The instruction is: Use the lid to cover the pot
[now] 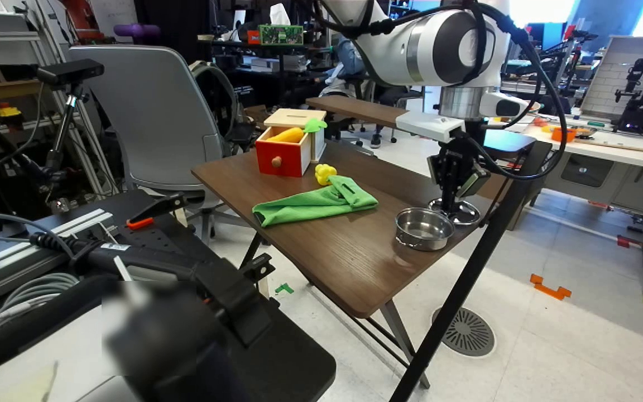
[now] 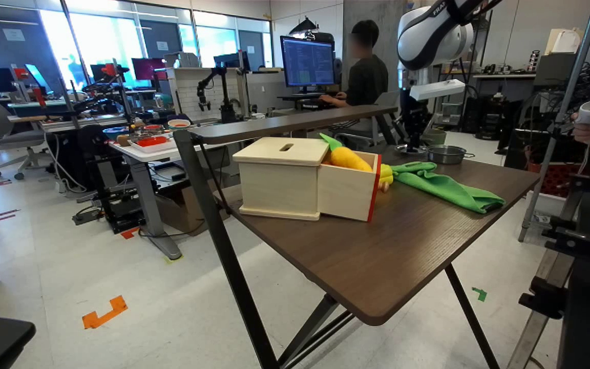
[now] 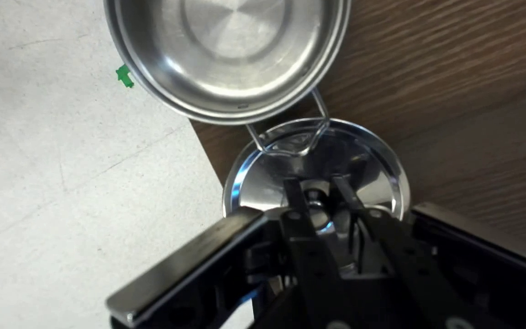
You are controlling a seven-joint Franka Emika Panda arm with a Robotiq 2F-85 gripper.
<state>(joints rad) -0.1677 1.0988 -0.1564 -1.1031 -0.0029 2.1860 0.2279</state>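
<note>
Fingers (image 3: 297,201) narrow, astride the knob (image 3: 318,205) of the lid (image 3: 320,165); actual grip can't be told. Lid on bench (image 3: 473,114) just beside pot (image 3: 235,55), edge under pot's handle (image 3: 320,104). Should pinch squarely, slide away from pot, then lift.

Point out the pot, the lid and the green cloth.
Pot (image 3: 232,45): wrist view, on its inside bottom.
Lid (image 3: 330,157): wrist view, on its shiny top face.
Green cloth (image 1: 316,204): in an exterior view, on its middle.

In an exterior view the windows (image 2: 108,41) glared white at ten o'clock and a person's face (image 2: 360,45) looked smudgy near one o'clock, while in the wrist view the pot (image 3: 233,50) shone near twelve o'clock.
</note>
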